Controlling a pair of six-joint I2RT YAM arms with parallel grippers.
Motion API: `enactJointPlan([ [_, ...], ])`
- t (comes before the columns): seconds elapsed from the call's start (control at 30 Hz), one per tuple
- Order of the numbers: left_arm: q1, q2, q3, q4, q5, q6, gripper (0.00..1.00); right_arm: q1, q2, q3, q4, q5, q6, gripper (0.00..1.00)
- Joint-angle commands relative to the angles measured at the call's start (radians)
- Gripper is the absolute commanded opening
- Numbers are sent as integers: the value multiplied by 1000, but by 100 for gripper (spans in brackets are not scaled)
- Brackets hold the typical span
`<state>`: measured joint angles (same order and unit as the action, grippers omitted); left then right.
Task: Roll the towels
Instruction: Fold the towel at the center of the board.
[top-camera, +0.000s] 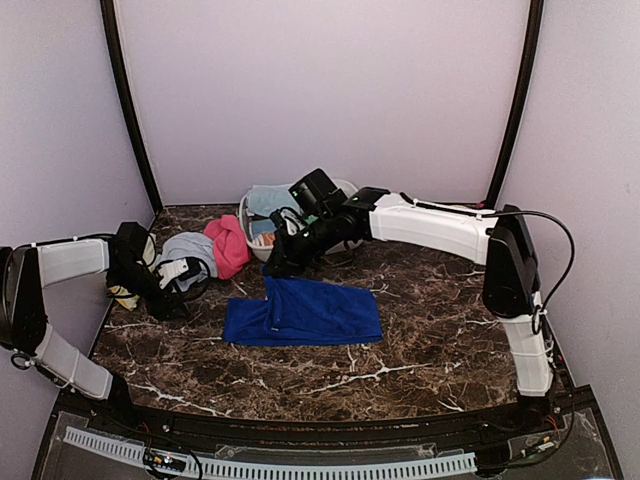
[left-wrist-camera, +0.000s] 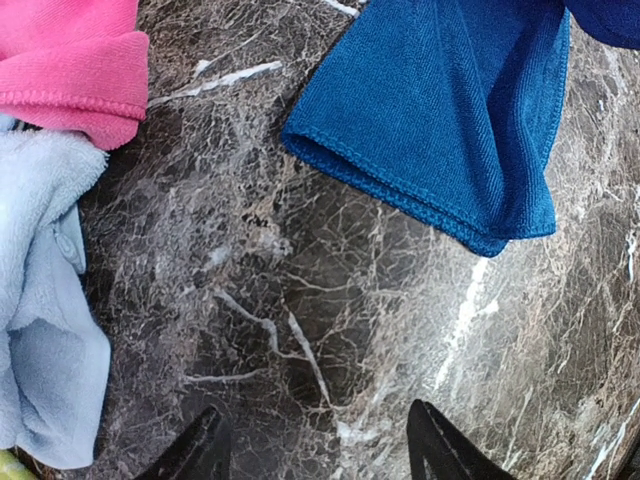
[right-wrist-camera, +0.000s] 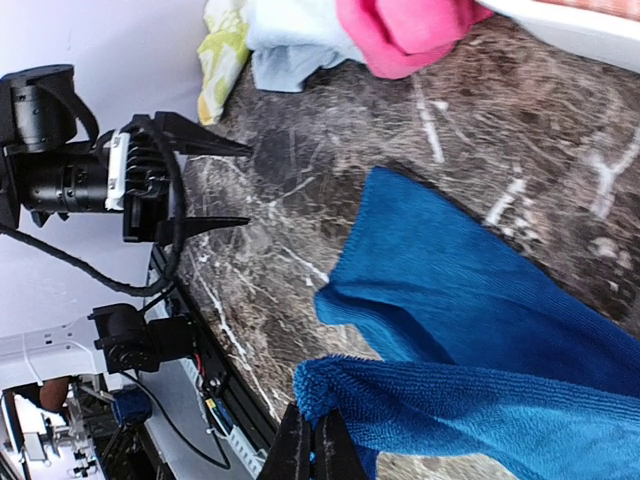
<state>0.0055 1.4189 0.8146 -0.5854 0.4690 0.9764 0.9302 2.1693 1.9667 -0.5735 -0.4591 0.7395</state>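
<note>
Right fingers (right-wrist-camera: 310, 445): clenched on one edge of the royal blue towel (right-wrist-camera: 480, 300), holding that edge bunched and raised a little off the surface (top-camera: 420, 340).
Royal blue towel: the rest trails away from the right fingers and lies spread out flat on the surface, roughly rectangular, between the two arms.
Left fingers (top-camera: 180, 298): released, spread apart with nothing between them, pointing towards the royal blue towel. They are low over bare surface; whether they touch it cannot be told.
Ahead of the left fingers: a folded corner of the royal blue towel, near but clear of the tips.
Pale blue towel (left-wrist-camera: 40, 330): a soft crumpled heap just beside the left fingers, on the side away from the royal blue one.
Pink towel (left-wrist-camera: 65, 60): bunched up, farther out from the left fingers, touching the pale blue towel.
White tub (top-camera: 243, 215): past the right fingers at the back, near the pink towel, with more cloths piled inside.
Surface: dark brown marble with white veins.
</note>
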Motion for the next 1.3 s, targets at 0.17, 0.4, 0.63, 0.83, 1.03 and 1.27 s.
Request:
enactJointPlan([
  [0.17,40,-18,-9,-27,5,24,63,39,124,134,87,-86,59,0],
  [0.4,44,-26,-18,-29,1,30,64,45,223,143,233,-74,133,0],
  [0.63,44,-44,-28,-31,11,25,67,59,356,197,466,-100,249,0],
  [0.83,43,-56,-30,-33,10,23,68,59,397,171,558,-100,249,0],
  [1.03,44,-73,30,-101,81,17,68,36,371,136,637,-100,249,0],
  [1.27,-19,-46,119,-160,175,-28,68,-41,225,-6,600,-95,320,54],
])
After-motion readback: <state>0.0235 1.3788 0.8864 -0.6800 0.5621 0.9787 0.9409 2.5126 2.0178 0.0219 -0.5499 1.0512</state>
